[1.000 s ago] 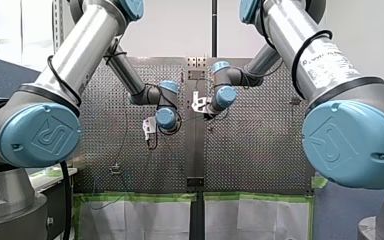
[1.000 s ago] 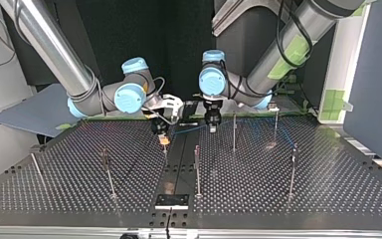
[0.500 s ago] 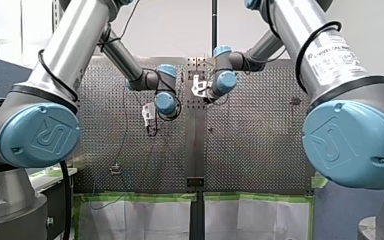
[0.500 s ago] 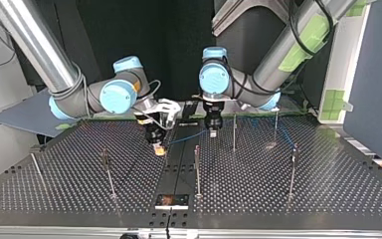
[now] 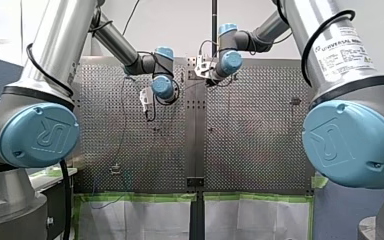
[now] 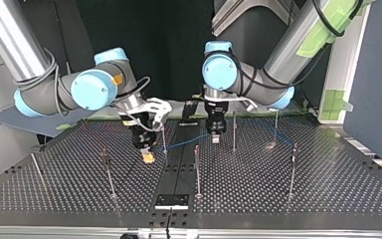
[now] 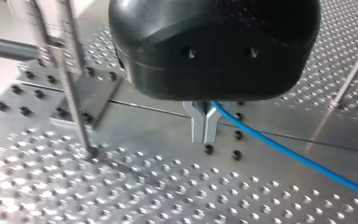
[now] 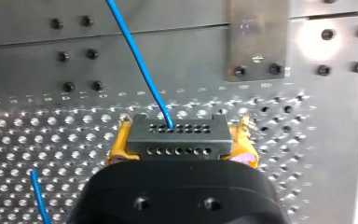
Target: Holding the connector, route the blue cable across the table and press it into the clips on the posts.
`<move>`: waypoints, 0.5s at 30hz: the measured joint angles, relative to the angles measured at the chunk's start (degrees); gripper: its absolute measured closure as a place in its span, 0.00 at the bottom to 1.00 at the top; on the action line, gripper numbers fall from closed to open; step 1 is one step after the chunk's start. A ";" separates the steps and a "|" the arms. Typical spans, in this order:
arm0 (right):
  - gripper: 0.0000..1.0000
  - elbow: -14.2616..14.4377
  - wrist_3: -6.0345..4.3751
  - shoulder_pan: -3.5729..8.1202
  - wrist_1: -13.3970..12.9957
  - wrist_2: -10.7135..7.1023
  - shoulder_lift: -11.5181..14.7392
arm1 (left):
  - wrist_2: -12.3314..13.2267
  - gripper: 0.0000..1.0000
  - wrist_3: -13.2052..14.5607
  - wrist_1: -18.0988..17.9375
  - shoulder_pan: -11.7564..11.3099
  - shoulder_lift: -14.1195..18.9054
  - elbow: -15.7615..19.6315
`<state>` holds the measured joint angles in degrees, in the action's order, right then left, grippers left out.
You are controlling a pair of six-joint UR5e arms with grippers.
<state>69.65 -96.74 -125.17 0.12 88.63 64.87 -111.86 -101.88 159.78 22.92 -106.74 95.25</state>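
Observation:
In the right wrist view my right gripper (image 8: 182,150) is shut on the dark grey connector (image 8: 176,133), yellow pads (image 8: 118,148) on both of its sides. The blue cable (image 8: 137,63) leaves the connector's face and runs ahead over the plate. In the left wrist view my left gripper (image 7: 205,133) has its metal fingers shut on the blue cable (image 7: 289,154), which trails off to one side. In the top view the cable (image 6: 180,144) spans between my right gripper (image 6: 148,157) and my left gripper (image 6: 215,135), both just above the table near the middle.
Thin posts stand around the perforated table (image 6: 328,199): one (image 6: 197,169) in front of the grippers, one (image 6: 234,132) beside my left gripper, one (image 6: 292,172) at the top view's right, one (image 6: 108,174) at its left. A small black plate (image 6: 171,201) lies at the near edge.
Both grippers have moved toward the top view's camera, up in the front view. My right gripper carried the connector toward that view's left, stretching the cable between them.

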 joint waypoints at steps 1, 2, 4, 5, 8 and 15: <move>1.00 0.00 0.01 0.02 0.21 -0.12 0.37 | 0.00 1.00 0.01 0.23 0.01 0.40 0.00; 1.00 0.00 0.02 0.02 0.42 -0.20 0.72 | 0.00 1.00 0.00 0.46 0.02 0.96 0.00; 1.00 0.00 0.02 0.03 0.79 -0.38 1.59 | 0.01 1.00 -0.03 0.68 0.05 1.77 0.00; 1.00 0.00 0.00 0.04 0.89 -0.48 2.04 | 0.04 1.00 -0.04 0.78 0.08 2.34 0.00; 1.00 0.01 -0.09 -0.01 1.14 -0.99 3.59 | 0.08 1.00 -0.05 1.06 0.11 3.81 0.00; 1.00 0.00 -0.13 -0.20 1.21 -2.73 5.20 | 0.28 1.00 0.39 1.64 0.46 7.32 0.00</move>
<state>69.66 -96.87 -125.37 1.33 85.89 70.08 -111.58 -101.49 161.42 23.38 -99.42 95.25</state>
